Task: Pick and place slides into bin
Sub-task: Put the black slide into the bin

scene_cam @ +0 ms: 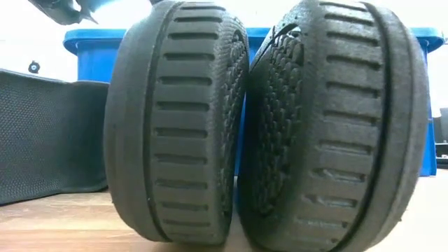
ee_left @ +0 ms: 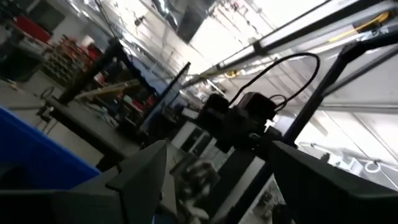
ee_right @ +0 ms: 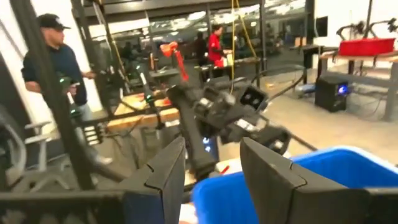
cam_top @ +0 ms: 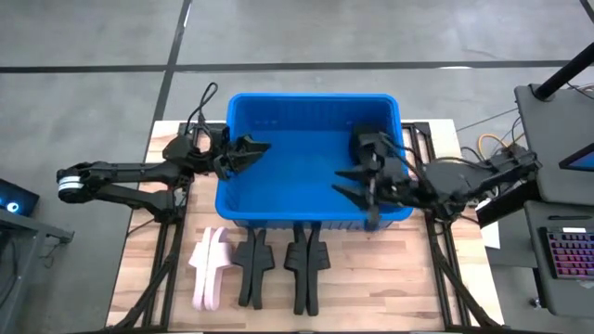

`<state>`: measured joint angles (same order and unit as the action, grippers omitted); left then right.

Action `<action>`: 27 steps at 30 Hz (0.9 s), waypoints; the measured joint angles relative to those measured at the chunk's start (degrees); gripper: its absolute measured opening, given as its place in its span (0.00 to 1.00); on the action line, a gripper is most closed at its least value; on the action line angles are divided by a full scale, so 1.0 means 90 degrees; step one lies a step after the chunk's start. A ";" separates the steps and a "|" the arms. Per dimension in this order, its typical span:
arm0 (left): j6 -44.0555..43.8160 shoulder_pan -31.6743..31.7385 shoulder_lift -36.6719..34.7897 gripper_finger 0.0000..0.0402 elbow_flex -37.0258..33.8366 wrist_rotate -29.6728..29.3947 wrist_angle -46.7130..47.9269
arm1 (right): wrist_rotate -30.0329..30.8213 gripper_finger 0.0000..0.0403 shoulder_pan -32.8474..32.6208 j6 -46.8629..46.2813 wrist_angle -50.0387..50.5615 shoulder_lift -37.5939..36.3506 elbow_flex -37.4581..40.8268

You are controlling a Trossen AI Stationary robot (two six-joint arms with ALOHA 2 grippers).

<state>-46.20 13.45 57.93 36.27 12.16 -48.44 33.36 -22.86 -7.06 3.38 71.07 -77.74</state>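
The blue bin [cam_top: 311, 158] stands at the middle of the table's far half; no slide shows inside it. My left gripper [cam_top: 255, 156] hangs open and empty over the bin's left wall, and its wrist view [ee_left: 211, 180] shows the gap. My right gripper [cam_top: 342, 183] hangs open and empty over the bin's right part, and its wrist view [ee_right: 214, 168] shows the gap. In front of the bin, pale pink slides [cam_top: 209, 269] and two sets of black slides [cam_top: 252, 267] [cam_top: 306, 269] stand on their side edges on the wood. The low view shows two black slides close up [scene_cam: 175, 126] [scene_cam: 329, 126].
Wooden table top [cam_top: 371, 288] with bare room at the front right. A further black slide [scene_cam: 42, 140] lies left in the low view. A desk with a keyboard [cam_top: 566, 250] stands right of the table. People stand in the room beyond [ee_right: 56, 56].
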 joint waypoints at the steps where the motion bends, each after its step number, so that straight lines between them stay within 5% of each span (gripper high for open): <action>1: 0.0003 -0.0003 0.0004 0.67 0.0000 0.0038 0.0048 | 0.0141 0.36 -0.0193 -0.0085 0.0100 -0.0001 -0.0050; 8: -0.0002 0.0004 0.0015 0.67 -0.0002 0.0122 0.0162 | 0.1096 0.36 -0.1079 -0.0409 0.0142 0.0351 -0.0085; 27: 0.0004 0.0005 0.0012 0.67 -0.0005 0.0457 0.0409 | 0.1089 0.38 -0.1969 -0.2359 0.1071 0.1919 -0.0075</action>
<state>-46.16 13.50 58.04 36.23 16.27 -44.76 43.16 -40.58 -28.29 13.02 88.34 -78.41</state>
